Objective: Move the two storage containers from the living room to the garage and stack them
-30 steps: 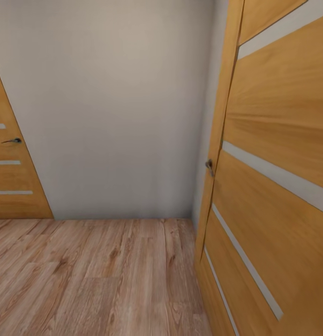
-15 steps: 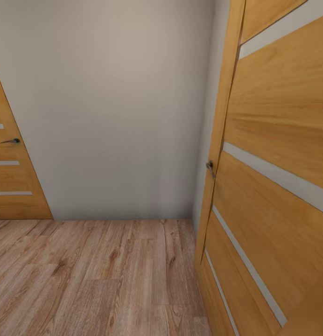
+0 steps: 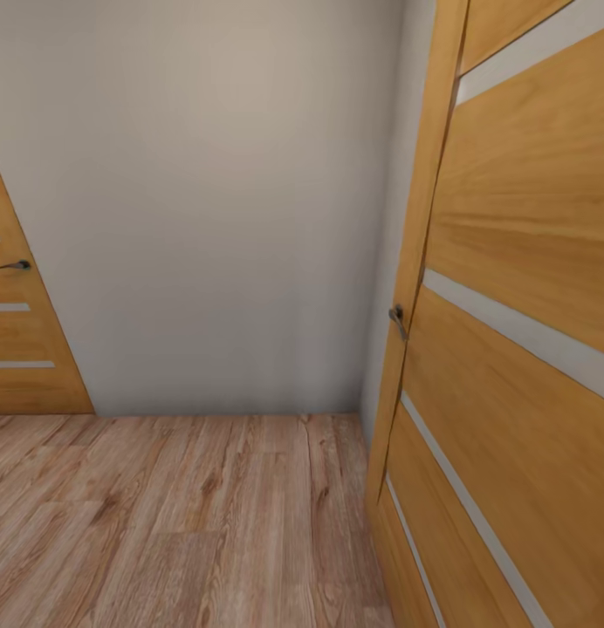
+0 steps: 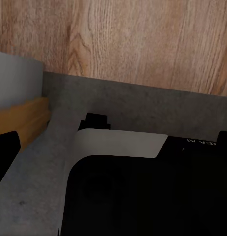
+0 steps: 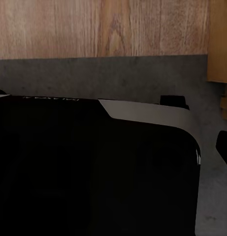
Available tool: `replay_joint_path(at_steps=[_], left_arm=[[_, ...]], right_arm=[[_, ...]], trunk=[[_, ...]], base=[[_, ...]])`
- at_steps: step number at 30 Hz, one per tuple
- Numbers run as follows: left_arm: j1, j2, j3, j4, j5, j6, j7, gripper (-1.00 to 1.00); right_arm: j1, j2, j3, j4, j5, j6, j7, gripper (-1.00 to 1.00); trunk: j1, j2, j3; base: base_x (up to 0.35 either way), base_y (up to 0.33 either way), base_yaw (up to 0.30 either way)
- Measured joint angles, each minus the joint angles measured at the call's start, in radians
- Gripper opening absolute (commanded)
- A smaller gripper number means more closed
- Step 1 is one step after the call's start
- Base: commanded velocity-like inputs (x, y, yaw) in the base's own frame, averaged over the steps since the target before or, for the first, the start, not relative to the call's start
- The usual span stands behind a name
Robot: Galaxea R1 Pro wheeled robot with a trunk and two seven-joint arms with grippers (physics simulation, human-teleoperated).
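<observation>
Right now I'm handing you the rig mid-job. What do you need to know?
Left gripper: fingertips apart, nothing between them. Right gripper: the same.
Position: the head camera faces a plain wall over the wood plank floor, with an open door close on the right and a second door on the left.
Containers: neither is carried, and I cannot tell from here where they are.
Done: nothing I can confirm.
Left: find both containers, carry them to the garage and stack them.
</observation>
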State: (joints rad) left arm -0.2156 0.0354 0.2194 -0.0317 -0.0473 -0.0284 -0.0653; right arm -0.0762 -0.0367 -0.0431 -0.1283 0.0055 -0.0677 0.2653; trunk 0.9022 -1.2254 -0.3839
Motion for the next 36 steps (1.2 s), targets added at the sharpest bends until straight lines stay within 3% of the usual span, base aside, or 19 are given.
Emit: replay_joint_path(at_steps=[24, 36], left_arm=[[0.0, 0.001, 0.0, 0.0, 0.0, 0.0, 0.0, 1.0], [0.0, 0.001, 0.0, 0.0, 0.0, 0.001, 0.0, 1.0]], right_arm=[[0.0, 0.0, -0.001, 0.0, 0.0, 0.0, 0.0, 1.0], [0.0, 0.0, -0.001, 0.0, 0.0, 0.0, 0.0, 1.0]], trunk=[[0.0, 0.0, 0.0], [0.0, 0.0, 0.0]], base=[[0.008, 0.0, 0.0], [0.118, 0.047, 0.0]])
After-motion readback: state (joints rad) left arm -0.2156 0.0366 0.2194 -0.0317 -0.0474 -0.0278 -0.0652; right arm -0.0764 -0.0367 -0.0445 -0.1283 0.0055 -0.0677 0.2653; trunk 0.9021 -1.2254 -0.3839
